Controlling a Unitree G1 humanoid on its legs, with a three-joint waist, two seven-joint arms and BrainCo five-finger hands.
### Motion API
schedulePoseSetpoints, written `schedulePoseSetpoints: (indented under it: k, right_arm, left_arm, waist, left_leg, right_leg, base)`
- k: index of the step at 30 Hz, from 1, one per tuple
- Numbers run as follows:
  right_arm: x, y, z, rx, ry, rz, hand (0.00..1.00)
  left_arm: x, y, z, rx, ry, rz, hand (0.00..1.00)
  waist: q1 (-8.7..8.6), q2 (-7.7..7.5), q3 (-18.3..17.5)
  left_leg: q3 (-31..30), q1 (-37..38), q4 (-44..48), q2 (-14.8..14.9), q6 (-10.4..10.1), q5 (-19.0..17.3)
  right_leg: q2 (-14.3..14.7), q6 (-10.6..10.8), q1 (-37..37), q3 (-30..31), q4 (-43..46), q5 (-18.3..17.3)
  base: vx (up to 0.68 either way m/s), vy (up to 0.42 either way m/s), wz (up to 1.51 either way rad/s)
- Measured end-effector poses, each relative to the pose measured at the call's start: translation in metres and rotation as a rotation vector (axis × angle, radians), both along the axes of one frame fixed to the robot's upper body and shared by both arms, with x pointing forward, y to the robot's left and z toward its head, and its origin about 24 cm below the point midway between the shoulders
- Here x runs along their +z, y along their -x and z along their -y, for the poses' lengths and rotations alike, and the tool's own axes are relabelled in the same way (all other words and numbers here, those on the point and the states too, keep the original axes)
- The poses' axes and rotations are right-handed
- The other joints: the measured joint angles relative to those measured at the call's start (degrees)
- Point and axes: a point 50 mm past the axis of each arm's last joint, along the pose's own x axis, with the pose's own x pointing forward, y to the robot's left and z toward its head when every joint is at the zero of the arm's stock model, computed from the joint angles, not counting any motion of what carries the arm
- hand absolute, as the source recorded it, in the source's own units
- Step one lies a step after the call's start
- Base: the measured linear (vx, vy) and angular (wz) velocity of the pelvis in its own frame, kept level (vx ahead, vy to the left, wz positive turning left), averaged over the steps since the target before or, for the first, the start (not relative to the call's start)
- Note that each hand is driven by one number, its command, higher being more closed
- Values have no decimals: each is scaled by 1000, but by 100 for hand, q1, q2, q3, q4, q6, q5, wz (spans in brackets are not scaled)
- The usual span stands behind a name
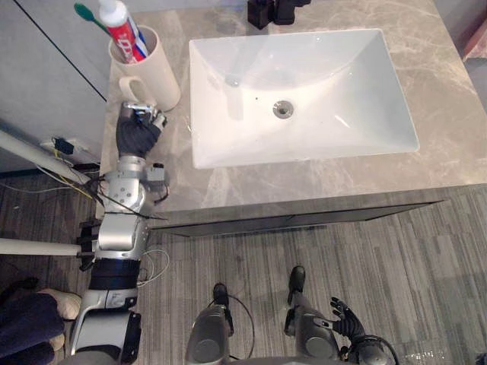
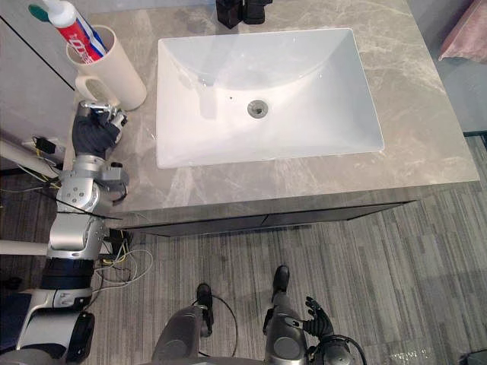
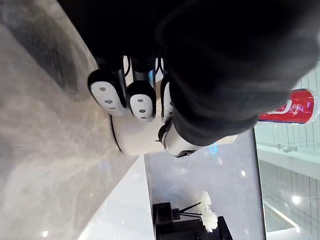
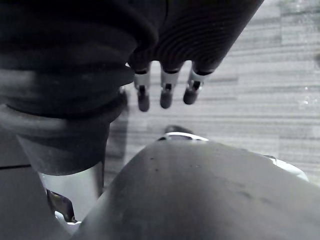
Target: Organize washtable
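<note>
A cream mug (image 1: pixel 156 72) stands at the far left corner of the grey stone counter (image 1: pixel 449 106). It holds a red and white toothpaste tube (image 1: pixel 122 26) and a green toothbrush (image 1: pixel 87 13). My left hand (image 1: pixel 138 131) rests on the counter just in front of the mug's handle (image 1: pixel 131 90). Its fingers (image 3: pixel 122 95) are curled close to the mug, and the handle's loop looks empty. My right hand (image 1: pixel 346 315) hangs low over the floor with its fingers (image 4: pixel 165 92) straight.
A white rectangular basin (image 1: pixel 304 156) with a metal drain (image 1: pixel 283 109) fills the counter's middle. A black holder (image 1: pixel 274 9) with white flowers (image 3: pixel 207 212) stands behind it. White poles (image 1: pixel 30 156) and loose wires run left of the counter. A person's leg and shoe (image 1: pixel 34 315) are at the lower left.
</note>
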Motion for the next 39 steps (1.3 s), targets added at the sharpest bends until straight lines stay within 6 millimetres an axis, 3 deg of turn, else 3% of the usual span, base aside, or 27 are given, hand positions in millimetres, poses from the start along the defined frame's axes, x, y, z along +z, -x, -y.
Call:
schedulePoseSetpoints:
  k: [11, 16, 19, 27, 39]
  right_arm:
    - [4, -5, -3, 14, -15, 26, 0]
    - [7, -9, -4, 16, -18, 47, 0]
    - [8, -10, -4, 16, -20, 58, 0]
    - [8, -9, -4, 10, -25, 60, 0]
    - [9, -12, -4, 1, -33, 75, 0]
  left_arm:
    - [21, -7, -5, 39, 6, 44, 100]
    - [43, -12, -5, 55, -4, 93, 100]
    - [55, -12, -2, 46, -2, 127, 100]
    - [53, -15, 7, 19, -26, 117, 100]
    - [86, -17, 21, -4, -50, 202, 100]
  waist:
    - [-1, -83, 233]
    - [-20, -104, 336]
    - [-14, -114, 400]
    - [-19, -116, 407]
    - [-14, -169, 604]
  left_leg:
    - [4, -69, 29, 3, 0, 0]
    - [-5, -133, 48, 3, 0, 0]
    - [-10, -135, 48, 3, 0, 0]
    - [-9, -148, 48, 3, 1, 0]
    - [-21, -230, 94, 3, 1, 0]
  right_leg:
    - [1, -13, -66, 11, 2, 14]
    - [4, -10, -116, 8, 2, 29]
    - [6, -10, -115, 7, 2, 29]
    - [6, -12, -131, 10, 2, 28]
    - [5, -18, -199, 9, 26, 34]
  base:
    - [-3, 0, 0]
    - [0, 0, 0]
    - [0, 0, 0]
    - [0, 0, 0]
    - [-3, 0, 0]
